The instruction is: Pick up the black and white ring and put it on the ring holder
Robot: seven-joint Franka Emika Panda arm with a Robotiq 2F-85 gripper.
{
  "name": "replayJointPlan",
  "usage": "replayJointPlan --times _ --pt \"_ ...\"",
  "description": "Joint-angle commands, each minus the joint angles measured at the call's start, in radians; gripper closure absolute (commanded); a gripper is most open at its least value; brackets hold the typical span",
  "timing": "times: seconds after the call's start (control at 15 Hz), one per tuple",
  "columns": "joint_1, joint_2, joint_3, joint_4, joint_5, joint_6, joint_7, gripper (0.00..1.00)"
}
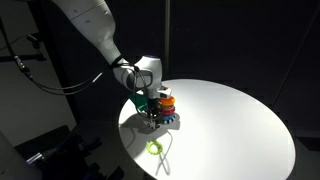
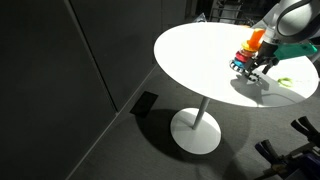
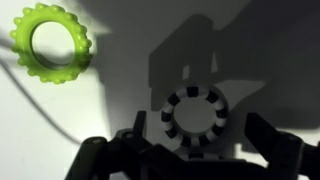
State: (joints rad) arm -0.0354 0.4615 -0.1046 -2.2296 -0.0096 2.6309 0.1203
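In the wrist view the black and white ring (image 3: 193, 118) lies flat on the white table, in the gripper's shadow. My gripper (image 3: 197, 140) is open, with one finger on each side of the ring and a gap between each finger and the ring. In both exterior views the gripper (image 1: 152, 118) (image 2: 258, 72) hangs low over the table right beside the ring holder (image 1: 166, 103) (image 2: 254, 44), a peg stacked with orange, red and yellow rings. The black and white ring shows under the gripper in both of those views.
A bumpy yellow-green ring (image 3: 52, 40) (image 1: 155, 147) (image 2: 285, 82) lies on the round white table (image 1: 230, 125) (image 2: 195, 50) a short way from the gripper, near the table's edge. A cable's thin shadow runs past it. The surroundings are dark.
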Motion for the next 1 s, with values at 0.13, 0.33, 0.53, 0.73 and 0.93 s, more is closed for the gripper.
replayJointPlan --times 0.13,0.33,0.53,0.73,0.93 --pt "0.043 0.023 -0.036 0.015 -0.036 0.033 0.058 0.00" --pt "0.054 0.029 -0.046 0.015 -0.042 0.042 0.068 0.00" --pt "0.055 0.033 -0.049 0.013 -0.041 0.049 0.073 0.00" --pt "0.049 0.040 -0.047 0.012 -0.032 0.052 0.069 0.00" --pt "0.040 0.048 -0.042 0.015 -0.019 0.047 0.066 0.00"
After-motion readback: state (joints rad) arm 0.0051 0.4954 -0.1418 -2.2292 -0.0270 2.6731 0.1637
